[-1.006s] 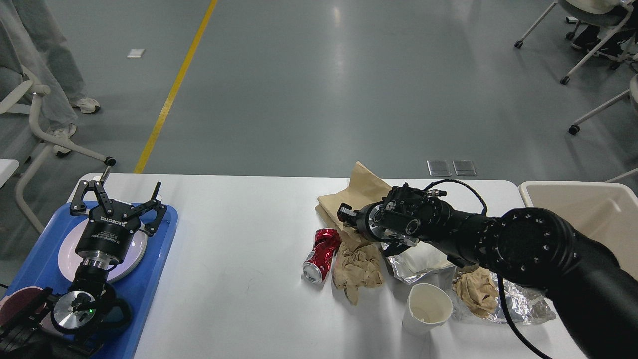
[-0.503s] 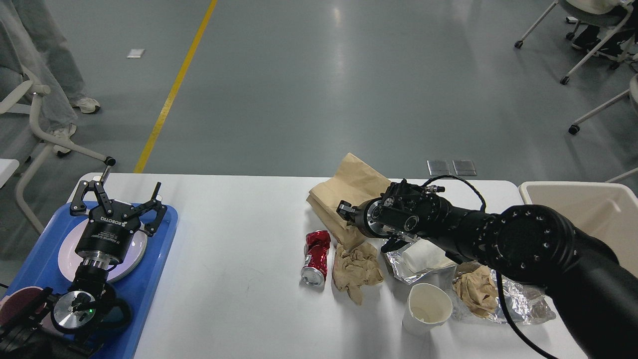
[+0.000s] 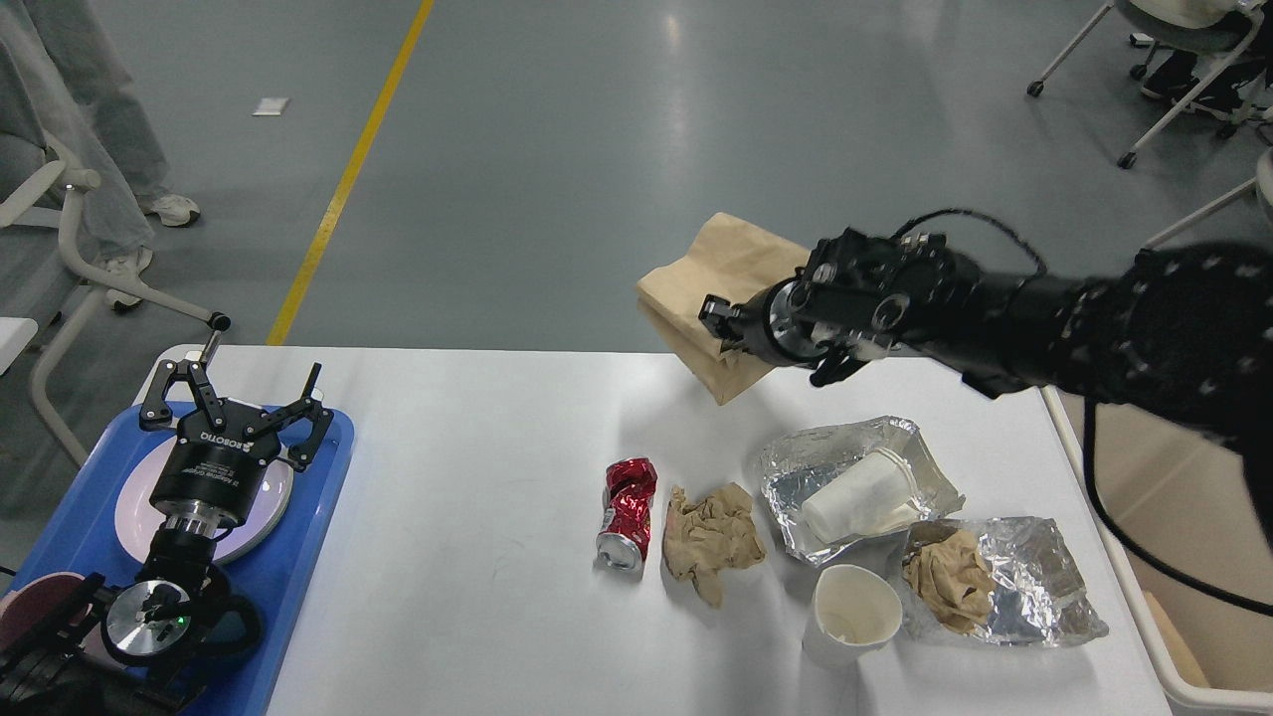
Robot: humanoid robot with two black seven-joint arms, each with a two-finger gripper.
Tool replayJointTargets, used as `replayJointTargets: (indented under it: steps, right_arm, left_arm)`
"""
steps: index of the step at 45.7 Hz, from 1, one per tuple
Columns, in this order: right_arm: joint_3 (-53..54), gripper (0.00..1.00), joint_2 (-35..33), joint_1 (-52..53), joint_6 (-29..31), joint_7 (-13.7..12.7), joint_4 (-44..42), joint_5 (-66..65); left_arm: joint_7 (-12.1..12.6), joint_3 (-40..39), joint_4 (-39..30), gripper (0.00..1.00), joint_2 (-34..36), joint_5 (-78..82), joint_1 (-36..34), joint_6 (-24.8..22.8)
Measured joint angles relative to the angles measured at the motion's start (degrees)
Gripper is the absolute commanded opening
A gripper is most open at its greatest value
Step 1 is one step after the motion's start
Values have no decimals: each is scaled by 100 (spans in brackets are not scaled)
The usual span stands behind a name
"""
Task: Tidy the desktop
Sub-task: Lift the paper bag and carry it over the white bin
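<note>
Above the far edge of the desk (image 3: 477, 517), the right gripper (image 3: 731, 323) holds a brown paper bag (image 3: 711, 288) aloft, fingers clamped on its near side. Being light and limp, the bag likely folds unless gripped at a creased edge. The left gripper (image 3: 234, 403) hovers over the blue tray (image 3: 70, 527), fingers apart.
</note>
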Motion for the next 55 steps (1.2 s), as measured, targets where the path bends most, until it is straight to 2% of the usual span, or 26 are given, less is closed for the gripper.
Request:
replayJointTargets:
  steps: [9,20,22,24,29,30,31,34,38,49,55]
  right_arm:
    - [-1204,0,-838,1952,755,13,1726,10]
    - [-2914,0,-1705,3961,2515,145,3152,-29]
    - [-3340,0,-1772,4254,2688,345,3376,-100]
    - [-3733,0,-1805,4509,2772,657,3581,-248]
    - [-4648,0,-1827,5083,2830,1839,4166,-1009]
    - [-4768,0,-1828,5157,2823,2006,4264,-1149]
    - [-4900,0,-1827,5237,2804,2160,4377,-1305]
    - [-5142,0,-1855,5392,2757,2354,4610,-1595]
    - [-5278,0,-2074,5473,2720,2405,4729,-1733]
    - [-5545,0,-2526,5456,2360,2306,4682,-1748]
    - [-5752,0,-3222,5024,1899,2189,4307,-1768]
  left_arm:
    - [0,0,0,96,0,0,0,0]
    - [0,0,0,96,0,0,6,9]
    - [0,0,0,96,0,0,7,9]
    - [0,0,0,96,0,0,8,9]
    - [0,0,0,96,0,0,9,9]
    - [0,0,0,96,0,-1,9,9]
    - [0,0,0,96,0,0,9,9]
    - [0,0,0,96,0,0,9,9]
    - [0,0,0,96,0,0,9,9]
    - [0,0,0,96,0,0,9,9]
    - [0,1,-3,96,-2,1,9,9]
